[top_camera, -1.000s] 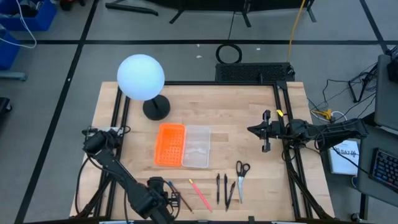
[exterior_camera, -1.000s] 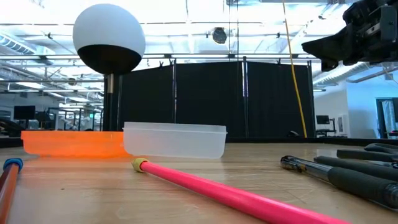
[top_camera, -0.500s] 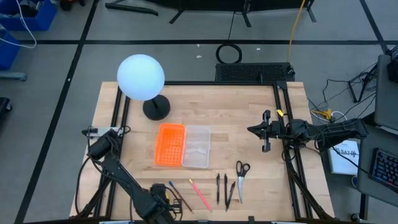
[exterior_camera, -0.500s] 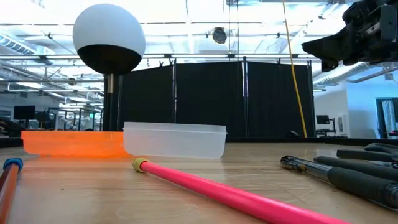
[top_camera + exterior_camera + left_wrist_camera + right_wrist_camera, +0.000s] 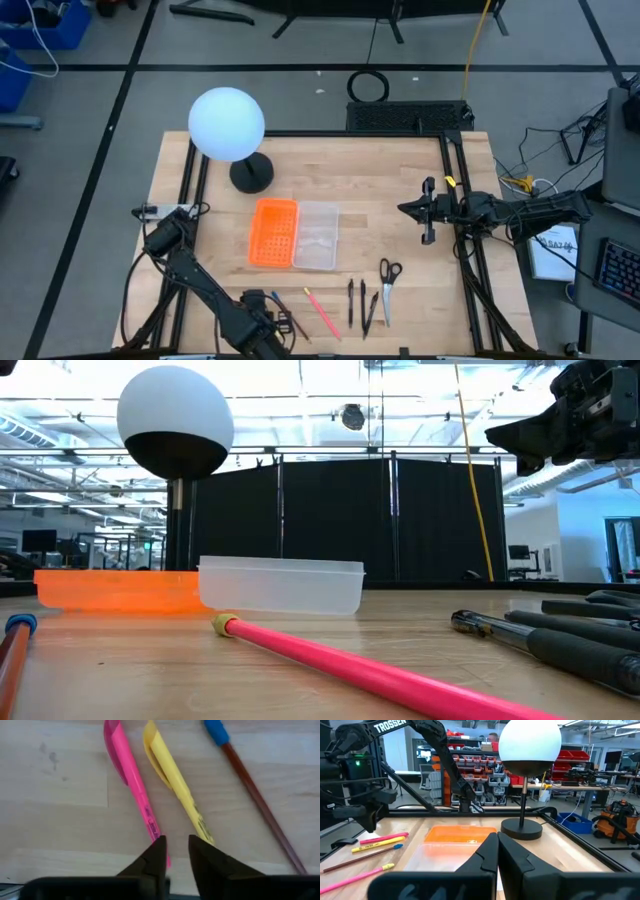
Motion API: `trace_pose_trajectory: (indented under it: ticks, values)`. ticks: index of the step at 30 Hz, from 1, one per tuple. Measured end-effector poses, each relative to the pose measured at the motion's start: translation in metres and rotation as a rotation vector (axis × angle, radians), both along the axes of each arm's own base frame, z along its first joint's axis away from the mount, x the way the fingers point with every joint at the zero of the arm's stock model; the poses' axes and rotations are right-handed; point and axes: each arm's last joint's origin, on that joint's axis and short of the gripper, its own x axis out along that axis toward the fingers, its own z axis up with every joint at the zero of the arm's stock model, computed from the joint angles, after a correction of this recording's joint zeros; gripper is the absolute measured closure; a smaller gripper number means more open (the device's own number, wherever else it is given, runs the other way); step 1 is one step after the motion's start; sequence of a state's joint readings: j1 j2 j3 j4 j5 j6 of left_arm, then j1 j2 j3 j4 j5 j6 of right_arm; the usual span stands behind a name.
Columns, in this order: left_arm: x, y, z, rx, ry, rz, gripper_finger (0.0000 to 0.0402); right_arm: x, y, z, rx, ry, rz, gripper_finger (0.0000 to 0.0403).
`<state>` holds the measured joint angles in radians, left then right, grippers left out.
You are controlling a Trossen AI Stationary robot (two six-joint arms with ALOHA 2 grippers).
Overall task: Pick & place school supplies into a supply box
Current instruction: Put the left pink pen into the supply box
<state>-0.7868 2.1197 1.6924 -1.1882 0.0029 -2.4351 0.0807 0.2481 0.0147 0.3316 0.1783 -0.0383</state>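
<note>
Supply box (image 5: 317,235), clear, is sitting mid-surface, touching one orange tray (image 5: 274,232) on its left; nothing I can make out is lying inside it. Near the front edge, well apart from the box, I'm counting one pink pencil (image 5: 322,312), three dark pens (image 5: 360,303), one pair of scissors (image 5: 388,276). My left gripper (image 5: 175,852) is hanging low at the front-left, jaws slightly spread, pinching nothing, over one pink pen (image 5: 131,780) and one yellow pen (image 5: 175,780), side by side; one brown blue-capped pencil (image 5: 255,795) is lying beside them. My right gripper (image 5: 428,210) is waiting raised over the right side, jaws pressed together. One globe lamp (image 5: 228,125) is standing at the back-left.
</note>
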Motion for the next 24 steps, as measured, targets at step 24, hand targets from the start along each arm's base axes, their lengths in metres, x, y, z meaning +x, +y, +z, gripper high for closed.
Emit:
trace_pose_trajectory:
  ticks: [24]
  values:
    - [-0.008, -0.003, -0.041, 0.012, 0.116, -0.014, 0.0259, 0.000, 0.000, 0.000, 0.001, 0.002, 0.000, 0.0403]
